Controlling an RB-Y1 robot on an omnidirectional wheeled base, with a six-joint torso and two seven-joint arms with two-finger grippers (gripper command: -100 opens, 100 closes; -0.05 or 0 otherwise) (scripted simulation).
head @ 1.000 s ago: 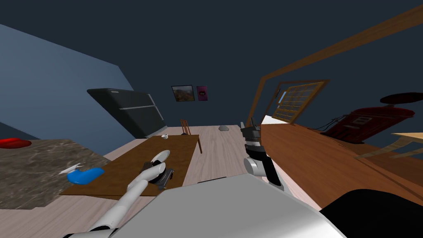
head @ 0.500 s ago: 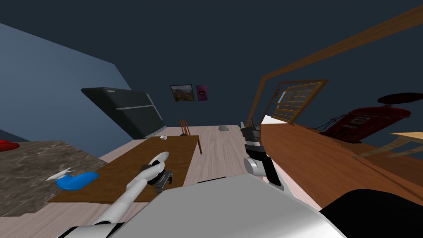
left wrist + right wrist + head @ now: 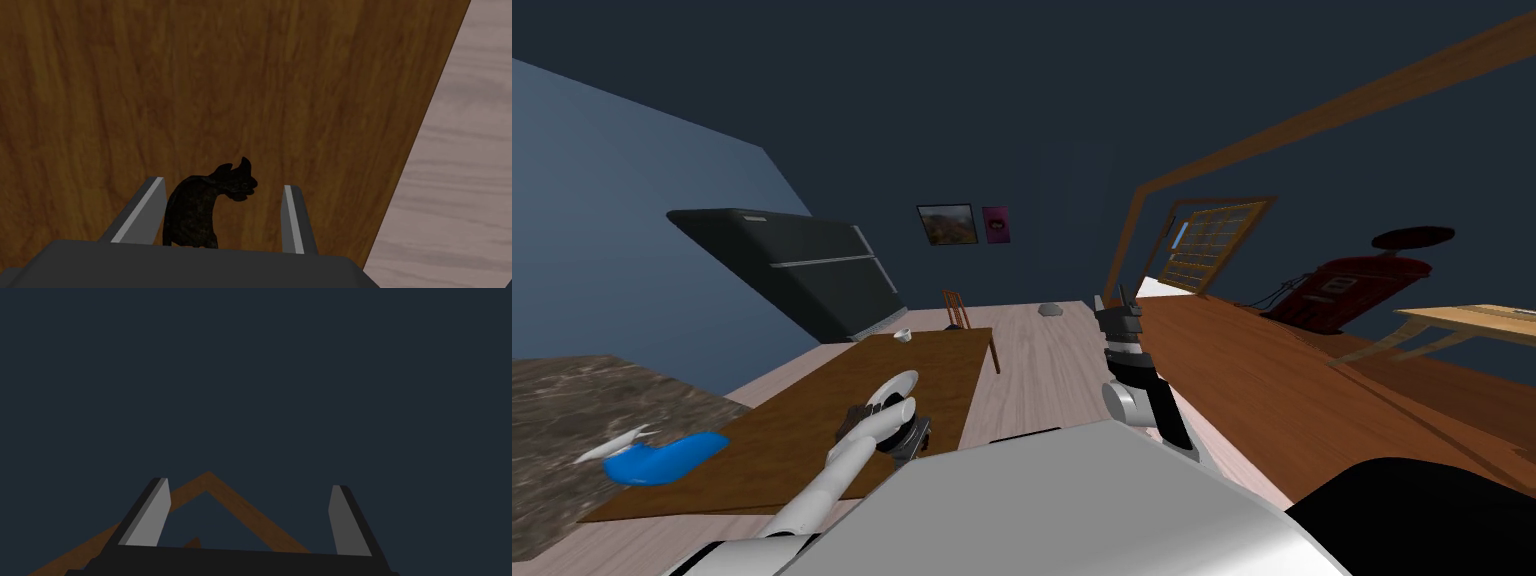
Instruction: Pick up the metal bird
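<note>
Now the left gripper (image 3: 225, 184), lower left of the head view, straddles the dark bird (image 3: 192, 215) on the brown table (image 3: 250, 75), jaws apart; next, I judge: close, then lift.

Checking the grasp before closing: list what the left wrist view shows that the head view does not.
Left wrist view adds: a dark bird figurine standing between the open left end effector's fingers, close to one, with a gap to the other. Head view adds: a blue object, a marbled counter, a black fridge and the raised right end effector. Both: the brown wooden table and the pale plank floor.
</note>
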